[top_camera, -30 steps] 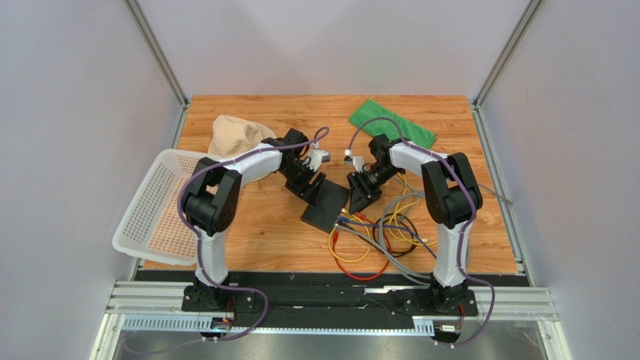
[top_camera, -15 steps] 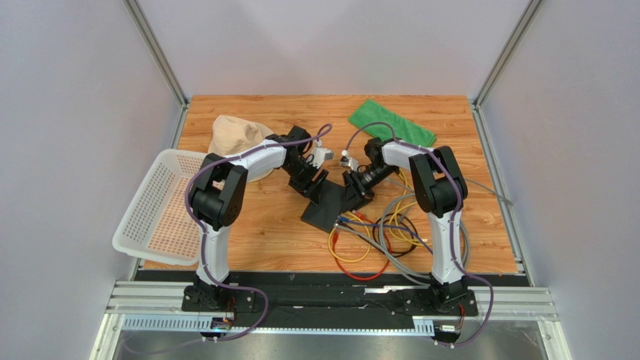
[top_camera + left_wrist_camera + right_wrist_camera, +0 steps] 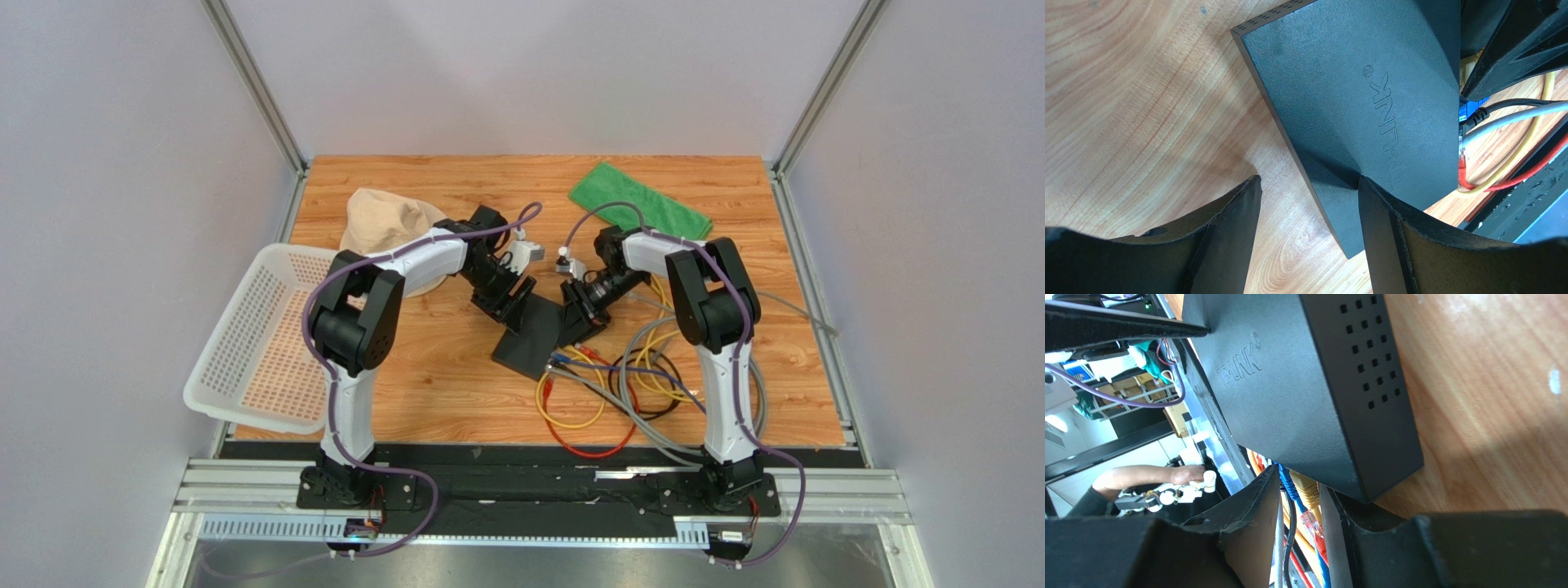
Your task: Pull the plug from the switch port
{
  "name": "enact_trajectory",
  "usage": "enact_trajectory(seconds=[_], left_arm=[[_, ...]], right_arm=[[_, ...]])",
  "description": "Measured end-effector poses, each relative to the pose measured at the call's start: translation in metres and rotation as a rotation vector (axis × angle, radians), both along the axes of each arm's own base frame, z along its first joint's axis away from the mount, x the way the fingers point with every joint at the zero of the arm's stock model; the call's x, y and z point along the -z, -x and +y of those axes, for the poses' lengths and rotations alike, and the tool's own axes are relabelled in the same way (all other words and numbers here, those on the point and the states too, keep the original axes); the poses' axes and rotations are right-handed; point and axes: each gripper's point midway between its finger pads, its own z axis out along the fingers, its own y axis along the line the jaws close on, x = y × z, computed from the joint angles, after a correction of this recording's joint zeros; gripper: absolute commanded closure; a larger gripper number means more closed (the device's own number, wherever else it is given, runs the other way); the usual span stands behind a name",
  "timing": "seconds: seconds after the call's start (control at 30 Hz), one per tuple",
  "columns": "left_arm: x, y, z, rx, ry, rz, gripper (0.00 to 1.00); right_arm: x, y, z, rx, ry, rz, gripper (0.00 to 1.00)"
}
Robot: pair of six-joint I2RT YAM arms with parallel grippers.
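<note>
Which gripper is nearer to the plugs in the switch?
Right. The right gripper straddles the plugs; the left gripper straddles the switch at its opposite edge.

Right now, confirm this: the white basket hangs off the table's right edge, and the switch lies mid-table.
Wrong on the side. The top view shows the basket hanging off the table's left edge, not the right. The switch does lie mid-table.
</note>
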Motion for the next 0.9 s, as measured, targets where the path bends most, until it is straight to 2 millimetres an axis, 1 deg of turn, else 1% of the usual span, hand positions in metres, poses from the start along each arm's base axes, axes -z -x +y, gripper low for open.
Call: enact_trajectory(seconds=[0.07,0.13,0.17,0.23,0.27,0.37,0.5,0.53,0.6,0.7,0.73,0.8,0.9], left_arm=[[0.000,0.000,0.000,0.000,0.000,0.000,0.32],[0.000,0.000,0.000,0.000,0.000,0.000,0.32],[0.000,0.000,0.000,0.000,0.000,0.000,0.32],[0.000,0.000,0.000,0.000,0.000,0.000,0.32],[0.000,0.000,0.000,0.000,0.000,0.000,0.32],[0.000,0.000,0.000,0.000,0.000,0.000,0.32],[0.000,0.000,0.000,0.000,0.000,-0.001,0.31],[0.000,0.000,0.000,0.000,0.000,-0.001,0.28],[0.000,-0.001,0.001,-0.003,-0.003,-0.003,0.26],[-0.002,-0.009,0.005,-0.017,-0.029,-0.046,0.25],[-0.004,-0.014,0.007,-0.023,-0.038,-0.082,0.25],[-0.014,-0.021,0.011,-0.033,-0.051,-0.140,0.26],[-0.041,-0.032,0.012,-0.046,-0.024,-0.230,0.34]], right_arm=[[0.000,0.000,0.000,0.007,0.006,0.007,0.62],[0.000,0.000,0.000,0.014,0.011,0.015,0.65],[0.000,-0.001,0.000,0.016,0.014,0.016,0.69],[0.002,-0.001,-0.001,0.020,0.026,0.018,0.73],[0.003,-0.001,-0.001,0.022,0.029,0.020,0.79],[0.002,-0.002,0.000,0.032,0.027,0.036,0.86],[0.002,-0.002,0.000,0.034,0.029,0.042,0.89],[0.002,-0.002,0.000,0.035,0.030,0.043,0.89],[0.002,-0.002,0.000,0.035,0.031,0.043,0.90],[0.002,-0.002,0.000,0.037,0.033,0.046,0.91],[0.002,-0.003,0.000,0.037,0.036,0.047,0.91],[0.002,-0.005,0.001,0.038,0.039,0.047,0.92],[0.001,-0.012,0.003,0.041,0.041,0.045,0.92]])
